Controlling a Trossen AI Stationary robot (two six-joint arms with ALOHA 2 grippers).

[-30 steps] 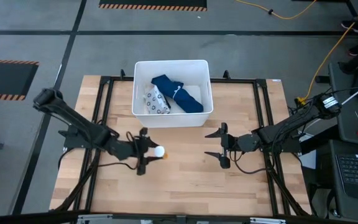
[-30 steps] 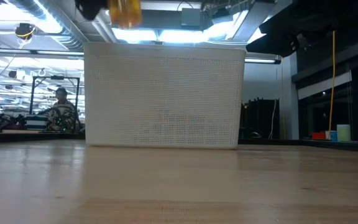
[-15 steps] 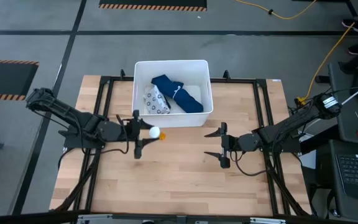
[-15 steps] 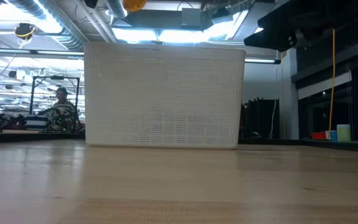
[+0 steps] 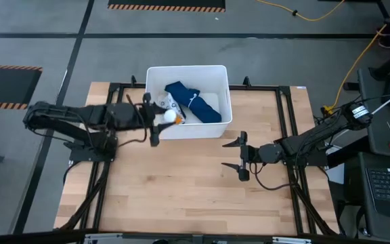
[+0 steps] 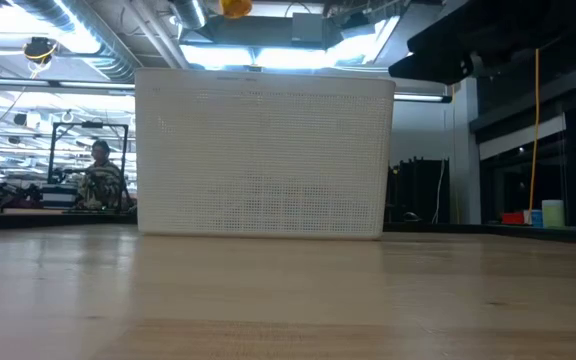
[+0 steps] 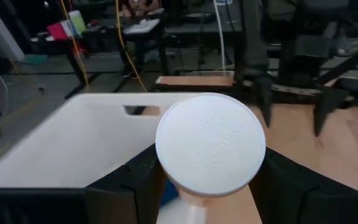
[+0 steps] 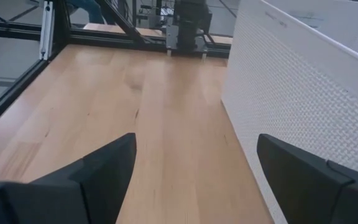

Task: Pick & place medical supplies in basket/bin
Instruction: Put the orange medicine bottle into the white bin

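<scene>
Carried up from mid-counter, the small white-capped bottle (image 5: pixel 170 116) now hangs over the tub (image 5: pixel 220 70) rim, clamped between my left fingers (image 5: pixel 158 115); blue bundle (image 5: pixel 193 102) and packet (image 5: pixel 168 108) already lie inside; I'd push on past the wall before letting go; right fingers (image 5: pixel 240 155) wait wide, empty, over the counter (image 5: pixel 195 196).

No text, label, brand, number or sign can be read in any view. The white cap (image 7: pixel 211 147) in the left wrist view carries faint raised marks, too blurred to make out. The patterned packet (image 5: pixel 170 109) in the tub (image 5: pixel 188 69) shows a print but no legible words. Hazard stripes (image 5: pixel 166 7) on the far floor are plain bars without lettering.
</scene>
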